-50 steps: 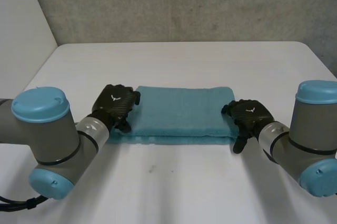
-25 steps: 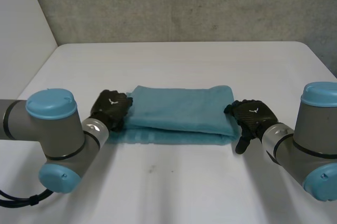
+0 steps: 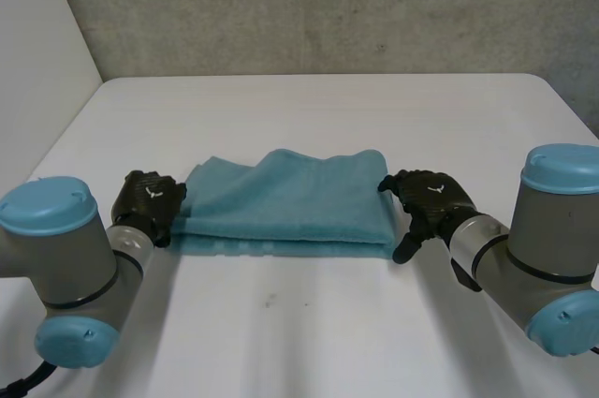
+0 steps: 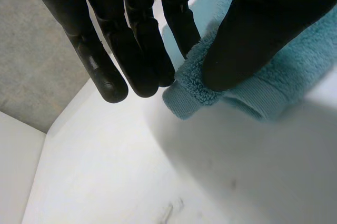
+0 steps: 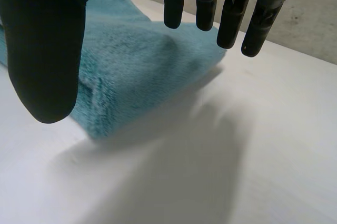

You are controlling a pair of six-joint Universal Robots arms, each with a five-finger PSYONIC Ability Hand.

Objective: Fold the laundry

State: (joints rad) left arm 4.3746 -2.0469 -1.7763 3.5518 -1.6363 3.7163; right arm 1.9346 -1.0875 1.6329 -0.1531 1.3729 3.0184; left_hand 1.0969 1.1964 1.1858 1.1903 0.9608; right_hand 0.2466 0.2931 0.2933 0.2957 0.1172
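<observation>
Towel (image 3: 290, 199), teal terry and folded into a long strip, lies across the middle of the white tabletop (image 3: 309, 323) with one hand at each short end. The left hand (image 3: 150, 199) is clamped on the left end. In its wrist view the thumb (image 4: 258, 34) sits on top of the corner and the straight fingers (image 4: 142, 55) close against it from the other side, so the pile bulges out between them. The right hand (image 3: 429, 199) is at the right end with thumb and fingers spread apart. It hangs over that corner and holds nothing.

The step in hand looks like squaring the strip up before the next fold. The top layer is rumpled into a ridge on the left half, and the lower layer peeks out along the near edge, where a woven band (image 3: 234, 246) shows. To do it well, the right hand should pinch its own corner through every layer. Both ends should then be drawn apart gently until the ridge flattens. Pulling from the left alone would likely just drag the whole strip sideways.

No tag or lettering can be made out on the towel. Each hand has a small white mark (image 3: 435, 190) on its back, a symbol rather than readable writing.
</observation>
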